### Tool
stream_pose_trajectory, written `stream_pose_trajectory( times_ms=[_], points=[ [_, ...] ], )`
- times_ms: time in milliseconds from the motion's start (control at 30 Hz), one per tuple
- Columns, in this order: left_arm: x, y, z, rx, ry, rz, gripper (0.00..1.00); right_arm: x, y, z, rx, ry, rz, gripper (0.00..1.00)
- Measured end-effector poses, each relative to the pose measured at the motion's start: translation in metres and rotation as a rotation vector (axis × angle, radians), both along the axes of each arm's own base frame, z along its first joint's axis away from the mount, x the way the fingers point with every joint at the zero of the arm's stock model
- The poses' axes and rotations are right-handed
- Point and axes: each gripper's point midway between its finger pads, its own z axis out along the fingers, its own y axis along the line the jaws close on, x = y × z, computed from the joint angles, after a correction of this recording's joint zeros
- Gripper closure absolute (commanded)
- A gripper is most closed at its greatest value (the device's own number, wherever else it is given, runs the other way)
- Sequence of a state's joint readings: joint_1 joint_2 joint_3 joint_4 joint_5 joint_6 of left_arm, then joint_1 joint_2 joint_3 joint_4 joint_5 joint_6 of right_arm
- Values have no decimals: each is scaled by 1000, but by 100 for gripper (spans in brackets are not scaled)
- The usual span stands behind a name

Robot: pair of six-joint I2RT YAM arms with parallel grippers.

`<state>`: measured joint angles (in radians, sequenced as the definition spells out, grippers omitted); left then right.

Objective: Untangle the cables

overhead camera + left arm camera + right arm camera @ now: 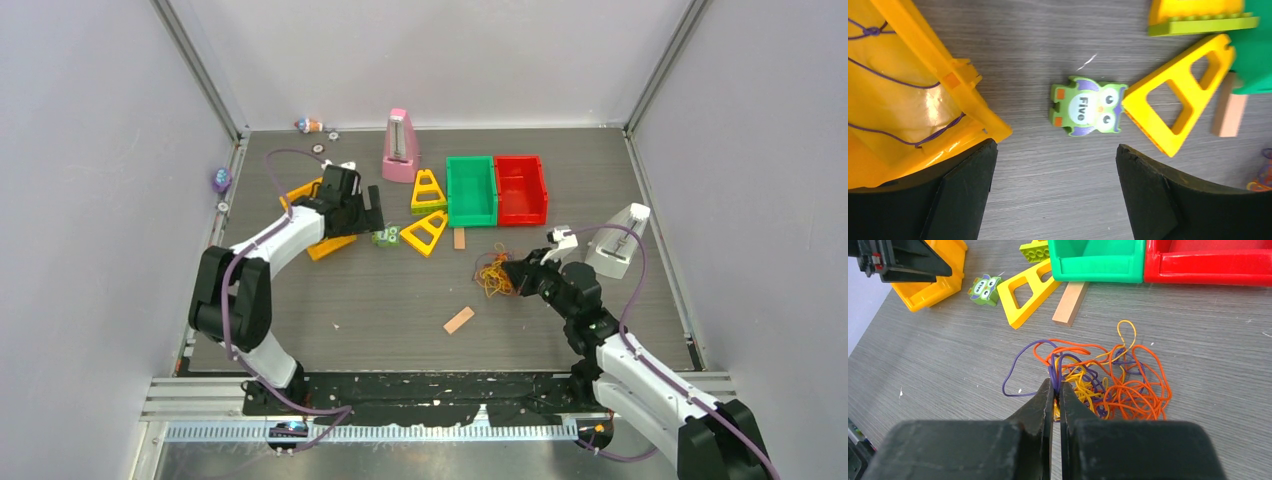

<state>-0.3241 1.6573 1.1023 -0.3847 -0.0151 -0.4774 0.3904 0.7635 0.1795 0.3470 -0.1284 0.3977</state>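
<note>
A tangle of thin yellow, orange-red and dark purple cables lies on the grey table, also in the top view. My right gripper is shut on purple and yellow strands of the tangle; it shows in the top view. A few purple cords lie in the orange bin. My left gripper is open and empty, just above the table beside that bin, near a green owl block. In the top view it is left of the middle.
A green bin and a red bin stand at the back. Yellow triangle blocks, a pink metronome, a white metronome and two small wooden blocks lie around.
</note>
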Motion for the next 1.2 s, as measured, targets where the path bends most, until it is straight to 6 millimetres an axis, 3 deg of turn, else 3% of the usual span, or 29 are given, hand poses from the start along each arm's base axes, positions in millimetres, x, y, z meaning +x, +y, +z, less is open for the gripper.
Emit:
stream_pose_trajectory(
  times_ms=[133,400,533,600,633,700,733,867,1033,1200],
  points=[
    [0,-9,23,-48,-80,-40,6,-1,0,3,4,-9,0,95],
    [-83,-45,39,-171,-225,-270,1,-6,11,3,-4,52,65,95],
    [-106,-57,41,-243,-345,-368,0,-13,40,34,13,51,176,92],
    [-114,-61,40,-272,-395,-402,0,-20,58,54,30,37,247,69],
    [-118,-64,39,-283,-417,-423,0,-25,68,65,42,29,291,31],
    [-125,-72,38,-302,-450,-470,0,-35,83,80,62,23,354,6],
    [-128,-77,38,-313,-463,-491,0,-38,89,86,64,19,380,3],
    [-131,-95,40,-353,-498,-556,4,-40,88,85,30,62,358,5],
    [-130,-107,28,-327,-450,-597,5,-39,63,46,-82,192,243,14],
    [-132,-128,39,-283,-458,-664,11,-42,47,25,-153,261,181,25]
  ],
)
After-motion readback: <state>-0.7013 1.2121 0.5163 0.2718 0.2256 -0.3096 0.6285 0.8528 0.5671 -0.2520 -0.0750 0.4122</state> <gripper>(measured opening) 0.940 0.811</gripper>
